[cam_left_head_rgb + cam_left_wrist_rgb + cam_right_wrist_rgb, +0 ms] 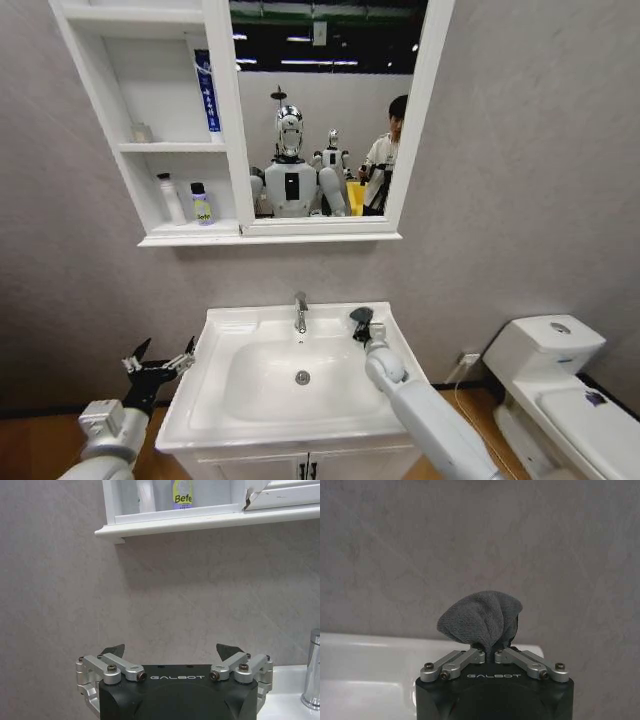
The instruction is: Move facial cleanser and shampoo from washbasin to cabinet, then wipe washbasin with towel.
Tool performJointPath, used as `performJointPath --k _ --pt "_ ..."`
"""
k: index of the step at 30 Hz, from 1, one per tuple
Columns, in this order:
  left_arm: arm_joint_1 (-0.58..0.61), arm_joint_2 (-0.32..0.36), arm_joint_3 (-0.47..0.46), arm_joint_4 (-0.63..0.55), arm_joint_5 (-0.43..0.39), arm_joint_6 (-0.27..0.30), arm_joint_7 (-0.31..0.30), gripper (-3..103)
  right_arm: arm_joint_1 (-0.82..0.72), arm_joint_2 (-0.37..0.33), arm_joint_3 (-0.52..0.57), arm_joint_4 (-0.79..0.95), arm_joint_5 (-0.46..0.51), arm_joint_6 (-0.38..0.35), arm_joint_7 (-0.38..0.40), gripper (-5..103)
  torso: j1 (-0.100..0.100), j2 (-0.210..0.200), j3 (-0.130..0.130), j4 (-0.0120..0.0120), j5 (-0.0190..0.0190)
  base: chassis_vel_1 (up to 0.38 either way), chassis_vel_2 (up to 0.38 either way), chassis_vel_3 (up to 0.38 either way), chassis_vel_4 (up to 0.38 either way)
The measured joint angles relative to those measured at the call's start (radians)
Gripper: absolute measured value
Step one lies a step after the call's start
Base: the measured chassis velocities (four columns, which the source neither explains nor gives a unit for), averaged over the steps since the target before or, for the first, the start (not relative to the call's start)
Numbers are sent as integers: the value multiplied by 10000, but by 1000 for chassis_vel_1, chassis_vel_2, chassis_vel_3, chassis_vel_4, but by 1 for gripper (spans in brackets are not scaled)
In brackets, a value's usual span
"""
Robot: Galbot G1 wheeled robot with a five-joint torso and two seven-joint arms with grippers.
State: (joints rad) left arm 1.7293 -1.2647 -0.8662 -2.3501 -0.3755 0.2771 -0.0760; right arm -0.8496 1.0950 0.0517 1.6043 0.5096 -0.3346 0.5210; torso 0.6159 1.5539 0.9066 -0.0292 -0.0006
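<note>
The white washbasin (pixel 225 400) sits below me with a chrome tap (pixel 300 312) at its back. My right gripper (pixel 362 322) is over the basin's back right corner, shut on the dark grey towel (pixel 482 617), which bulges out past the fingertips. To the left of the basin, off its edge, my left gripper (pixel 158 362) hangs open and holds nothing. The cabinet (pixel 150 120) hangs on the wall above. Its lowest shelf holds a white bottle (pixel 172 198) and a purple bottle with a yellow label (pixel 202 204). A blue and white tube (pixel 206 92) stands on a higher shelf.
A mirror (pixel 325 110) joins the cabinet on its right side. A white toilet (pixel 560 390) stands at the right. White cupboard doors (pixel 305 466) sit under the basin. The grey wall is close behind the basin.
</note>
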Motion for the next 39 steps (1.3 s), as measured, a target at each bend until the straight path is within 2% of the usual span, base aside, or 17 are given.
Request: performJointPath --k 6,11,13,15,17,18,20,21,24,25,28,31,32,34,36,37,39 --pt "0 0 0 0 0 0 0 100 -262 -293 436 220 -152 94 -268 3 -2 0 0 1 6 0 0 0 0" --pt "0 0 0 -2 0 0 0 100 -331 -297 767 2 1638 -327 -482 3 -2 0 0 1 6 0 0 0 0" --pt "0 0 0 -2 0 1 0 100 -292 -253 814 -186 2025 -434 -623 3 -2 0 0 0 6 0 0 0 0" --pt "0 0 -1 -3 0 1 0 100 -225 -205 828 -412 2089 -441 -712 8 -2 0 0 1 7 0 0 0 0" --pt "0 0 0 -3 0 2 2 100 -35 -19 851 -1028 1866 -386 -869 18 -2 0 0 2 8 0 0 0 0" --pt "0 0 0 -3 0 2 2 100 -35 -19 851 -1028 1866 -386 -869 18 -2 0 0 2 8 0 0 0 0" --pt "0 0 -1 -3 0 2 3 100 128 40 850 -1423 1798 -455 -1004 29 -2 0 0 3 6 0 0 0 0" --pt "0 0 -1 -3 0 2 3 100 128 40 850 -1423 1798 -455 -1004 29 -2 0 0 3 6 0 0 0 0" --pt "0 0 -1 -3 0 2 2 100 247 -28 798 -1545 1937 -654 -1178 45 -2 0 0 2 6 0 0 0 0" --pt "0 0 -1 -3 0 2 2 100 247 -28 798 -1545 1937 -654 -1178 45 -2 0 0 2 6 0 0 0 0" --pt "0 0 0 -4 0 2 3 100 250 -257 749 -1484 1854 -701 -1480 61 -2 0 0 1 6 0 0 0 0" --pt "0 0 -1 -4 0 2 2 100 188 -401 770 -1411 1807 -714 -1576 67 -3 1 0 3 7 0 0 0 0" --pt "0 0 -1 -3 0 2 2 100 87 -574 817 -1295 1768 -728 -1705 78 -3 0 0 1 7 0 0 0 0" --pt "0 0 -1 -4 0 2 2 100 38 -646 841 -1227 1731 -734 -1771 78 -2 0 0 -1 5 0 0 0 0" --pt "0 0 0 -3 0 2 2 100 -103 -773 952 -1058 1576 -734 -1903 89 -3 0 0 -1 6 0 0 0 0" --pt "0 0 0 -3 0 2 2 100 -103 -773 952 -1058 1576 -734 -1903 89 -3 0 0 -1 6 0 0 0 0" --pt "0 0 0 -4 0 2 2 100 -238 -826 1063 -980 1462 -699 -1938 97 -3 1 0 3 7 0 0 0 0"
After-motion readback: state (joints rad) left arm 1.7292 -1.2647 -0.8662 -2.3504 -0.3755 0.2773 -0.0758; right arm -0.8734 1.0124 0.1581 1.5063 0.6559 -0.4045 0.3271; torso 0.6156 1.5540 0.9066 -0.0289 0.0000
